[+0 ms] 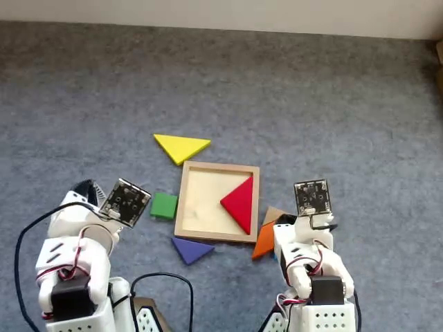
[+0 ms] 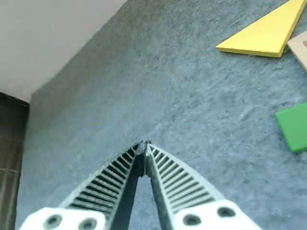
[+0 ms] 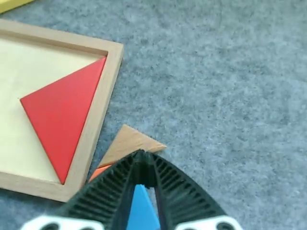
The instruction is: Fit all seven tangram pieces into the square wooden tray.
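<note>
Tray: square wooden tray (image 1: 217,167), mid-carpet, between the two arms.
Inside the tray: one red triangle (image 1: 240,203), long edge against the wall on the right arm's side.
Outside the tray: yellow triangle (image 1: 181,146) off the far corner; green square (image 1: 164,206) just beside the left arm's wall; purple triangle (image 1: 191,249) near the front edge; orange piece (image 1: 265,240) and tan triangle (image 1: 274,215) beside the right arm's wall.
Right wrist view adds: blue piece (image 3: 142,211) beneath the right gripper (image 3: 142,160), whose tips are pressed together.
Left gripper (image 2: 144,148): tips meeting, nothing held, over bare carpet.
Surface: grey carpet (image 1: 332,104); pale wall (image 1: 277,14) beyond.
Count: seven pieces, one in the tray, six on the carpet.
</note>
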